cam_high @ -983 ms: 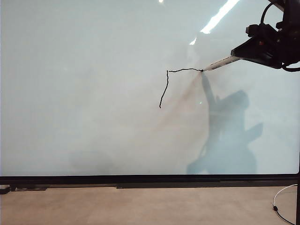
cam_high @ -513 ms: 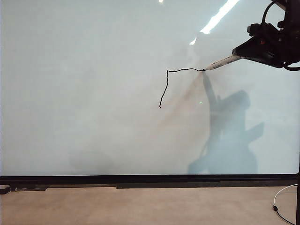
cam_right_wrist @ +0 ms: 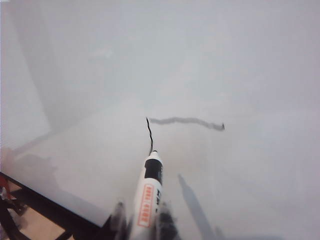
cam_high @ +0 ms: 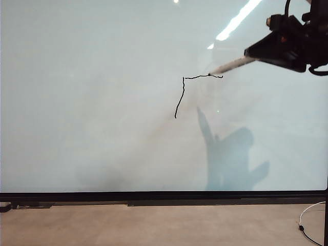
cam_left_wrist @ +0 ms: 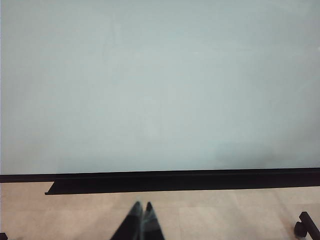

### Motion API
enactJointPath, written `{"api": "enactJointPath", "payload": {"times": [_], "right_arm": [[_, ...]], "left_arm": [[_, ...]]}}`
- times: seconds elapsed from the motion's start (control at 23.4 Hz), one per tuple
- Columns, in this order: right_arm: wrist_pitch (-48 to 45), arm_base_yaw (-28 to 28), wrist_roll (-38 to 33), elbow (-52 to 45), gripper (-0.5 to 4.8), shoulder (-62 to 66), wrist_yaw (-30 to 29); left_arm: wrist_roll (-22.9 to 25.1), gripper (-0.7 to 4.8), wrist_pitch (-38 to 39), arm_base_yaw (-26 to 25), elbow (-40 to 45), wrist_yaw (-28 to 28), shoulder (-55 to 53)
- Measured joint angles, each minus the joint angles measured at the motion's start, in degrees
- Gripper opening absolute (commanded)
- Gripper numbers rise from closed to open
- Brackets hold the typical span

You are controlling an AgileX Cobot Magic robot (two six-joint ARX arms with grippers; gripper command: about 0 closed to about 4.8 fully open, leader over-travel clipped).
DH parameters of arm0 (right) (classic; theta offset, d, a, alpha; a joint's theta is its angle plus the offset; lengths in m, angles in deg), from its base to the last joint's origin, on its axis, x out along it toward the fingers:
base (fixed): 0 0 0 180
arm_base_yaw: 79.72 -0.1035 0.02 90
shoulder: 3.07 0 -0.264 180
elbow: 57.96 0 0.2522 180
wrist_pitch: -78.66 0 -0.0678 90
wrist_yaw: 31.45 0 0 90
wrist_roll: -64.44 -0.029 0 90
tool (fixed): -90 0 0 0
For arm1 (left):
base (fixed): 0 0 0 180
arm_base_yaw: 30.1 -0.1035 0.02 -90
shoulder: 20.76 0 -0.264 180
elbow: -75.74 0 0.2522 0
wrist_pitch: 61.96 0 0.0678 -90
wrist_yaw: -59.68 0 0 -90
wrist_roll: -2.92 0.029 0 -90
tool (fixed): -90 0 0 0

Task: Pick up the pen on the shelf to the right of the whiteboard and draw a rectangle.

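Two sides of the rectangle [cam_high: 190, 90] are down so far on the whiteboard [cam_high: 102, 102]: a wobbly left stroke running downward and a top stroke leading off to the right from its upper end. We judge the job roughly half done, with the right side and the bottom not yet drawn. Our right gripper [cam_high: 254, 55] sits high at the right of the exterior view, jaws clenched on the pen [cam_high: 229, 65], which slants down and left toward the board. The pen's dark tip [cam_high: 209, 75] lies over the top stroke, short of that stroke's right end; whether it touches the surface we cannot tell. In the right wrist view the pen [cam_right_wrist: 148, 187] points at the drawn corner. Our left gripper [cam_left_wrist: 140, 222] rests low near the floor in front of the board's black lower frame [cam_left_wrist: 175, 179], jaws pressed together and empty.
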Motion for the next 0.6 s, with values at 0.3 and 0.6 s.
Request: {"api": "enactJointPath", "payload": {"times": [0.3, 0.6], "right_arm": [[-0.04, -8.07, 0.39, 0.35, -0.06, 5.68, 5.22], [-10.32, -10.93, -2.62, 3.32, -0.06, 19.19, 8.02]], "left_arm": [[0.0, -0.04, 0.0, 0.0, 0.0, 0.02, 0.0], [0.0, -0.04, 0.02, 0.0, 0.0, 0.04, 0.0]]}}
